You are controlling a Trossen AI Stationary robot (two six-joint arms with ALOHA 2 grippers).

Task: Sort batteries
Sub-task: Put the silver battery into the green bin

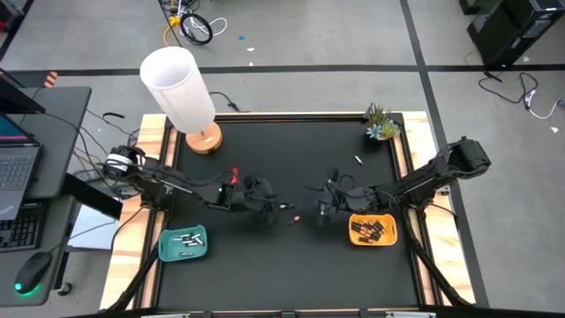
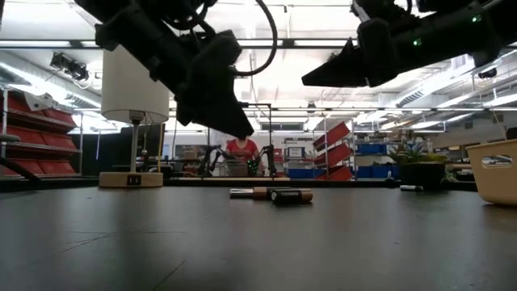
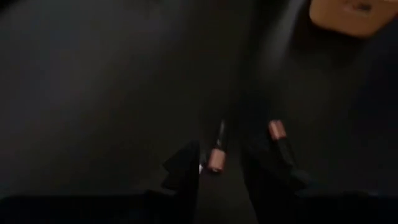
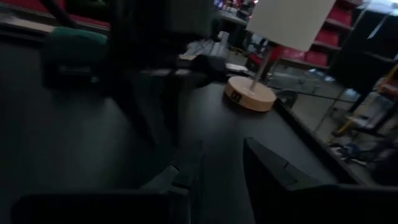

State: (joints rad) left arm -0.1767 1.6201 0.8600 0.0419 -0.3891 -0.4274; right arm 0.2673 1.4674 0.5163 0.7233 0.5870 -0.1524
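Observation:
Two dark batteries with coppery ends (image 2: 258, 193) (image 2: 291, 196) lie on their sides on the black table mat, between my two grippers. My left gripper (image 1: 265, 200) hovers open above and just left of them. In its wrist view (image 3: 227, 180) one battery (image 3: 216, 152) shows past the gap between the fingers and the other (image 3: 277, 130) beside the far finger. My right gripper (image 1: 323, 205) hangs open in the air to their right, and its wrist view (image 4: 221, 168) shows nothing between its fingers. Another small battery (image 1: 358, 160) lies toward the far right.
An orange tray (image 1: 391, 231) with several dark batteries sits at the right. A green tray (image 1: 164, 247) with pale batteries sits near left. A white lamp (image 1: 181, 88) stands at the far left corner and a small plant (image 1: 381, 124) at the far right corner.

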